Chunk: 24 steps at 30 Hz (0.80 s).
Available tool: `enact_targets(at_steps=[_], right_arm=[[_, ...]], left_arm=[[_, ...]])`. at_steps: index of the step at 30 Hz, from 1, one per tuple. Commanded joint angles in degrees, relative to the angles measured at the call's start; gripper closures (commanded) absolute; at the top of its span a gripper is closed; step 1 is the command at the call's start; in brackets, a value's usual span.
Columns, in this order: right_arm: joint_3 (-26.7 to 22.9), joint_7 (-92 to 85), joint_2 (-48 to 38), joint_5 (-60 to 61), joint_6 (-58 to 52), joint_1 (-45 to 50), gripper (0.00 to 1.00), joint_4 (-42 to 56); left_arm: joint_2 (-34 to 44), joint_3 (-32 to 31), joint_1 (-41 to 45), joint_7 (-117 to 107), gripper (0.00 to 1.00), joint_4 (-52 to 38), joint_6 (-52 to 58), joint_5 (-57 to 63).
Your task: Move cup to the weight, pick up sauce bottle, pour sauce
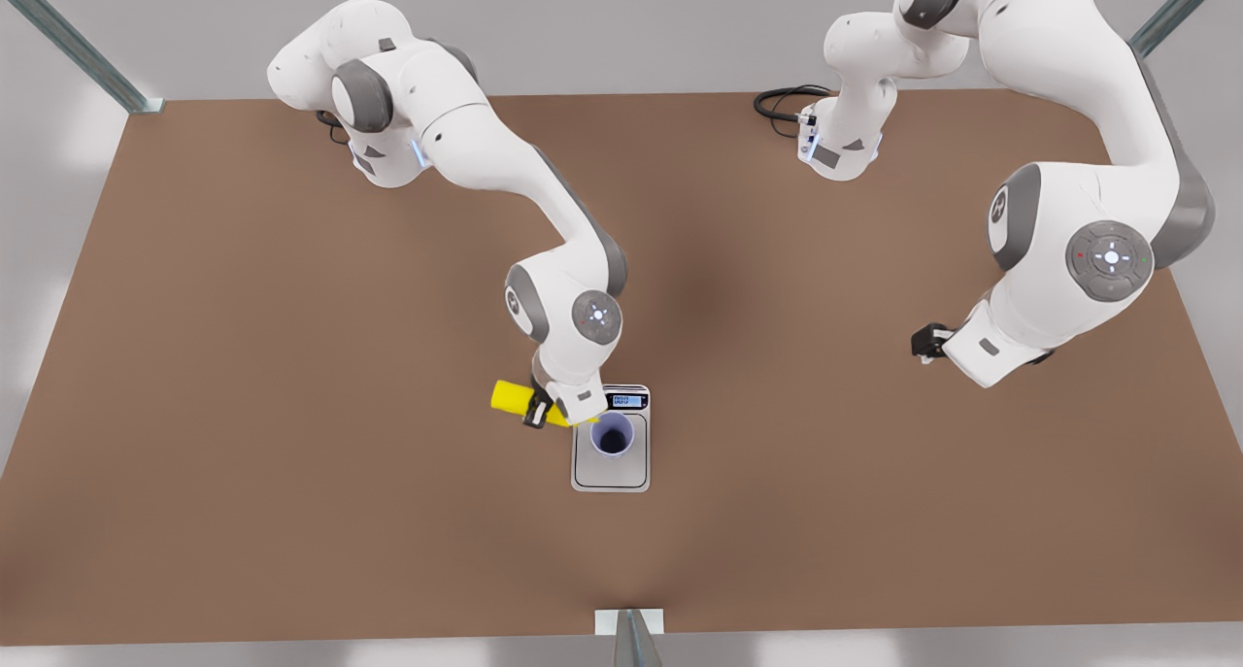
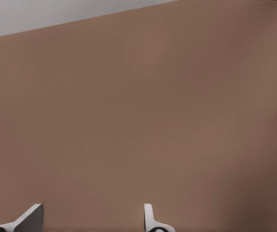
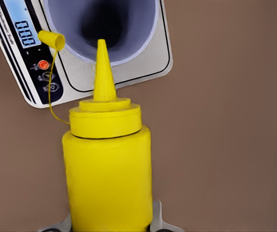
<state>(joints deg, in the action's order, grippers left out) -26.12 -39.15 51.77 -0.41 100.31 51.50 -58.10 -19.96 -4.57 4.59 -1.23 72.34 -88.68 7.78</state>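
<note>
Weight [image 1: 610,468]: lies flat on the brown counter [image 1: 291,405]; the display strip [image 3: 24,34] sits at the end nearest the bottle-holding arm.
Cup [image 1: 613,437]: stands upright on the weight's silver plate, toward the display end, dark inside.
Sauce bottle [image 1: 515,399]: tipped nearly flat just beside the weight, on the front view's left of it; the right wrist view shows its nozzle [image 3: 102,72] aimed at the cup's open mouth [image 3: 104,24], and its small cap [image 3: 51,39] dangling on a thin tether over the weight's display.
Right gripper [image 1: 540,407]: next to the weight, jaws clenched around the sauce bottle's body.
Left gripper [image 1: 927,342]: well apart from the weight, on the front view's right, waiting above bare counter; jaws spread apart, with nothing between the fingertips [image 2: 149,217].
</note>
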Motion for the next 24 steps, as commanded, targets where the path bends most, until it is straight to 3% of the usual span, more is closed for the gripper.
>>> enact_targets(at_steps=[1,8,13,17,24], right_arm=[[0.0,0.1,0.1,-0.6,0.2,0.0,0.53,-0.1],[-0.8,0.0,1.0,-0.6,0.9,0.0,0.53,0.0],[-0.9,-1.7,-5.2,2.4,0.8,-1.1,0.53,-4.8],[-0.2,-8.9,-16.4,7.3,3.4,-7.8,0.53,-15.5],[0.4,-35.3,-23.5,20.3,5.1,-21.5,0.53,-23.4]], left_arm=[[0.0,0.0,0.0,0.0,0.0,0.1,0.0,0.0],[-0.5,0.6,0.0,0.3,0.0,0.0,0.0,-0.3],[-0.5,0.6,0.0,0.3,0.0,0.0,0.0,-0.3],[-0.5,0.6,0.1,0.3,0.0,0.0,0.1,-0.3],[-0.6,0.6,0.1,0.2,0.0,0.0,0.0,-0.3]])
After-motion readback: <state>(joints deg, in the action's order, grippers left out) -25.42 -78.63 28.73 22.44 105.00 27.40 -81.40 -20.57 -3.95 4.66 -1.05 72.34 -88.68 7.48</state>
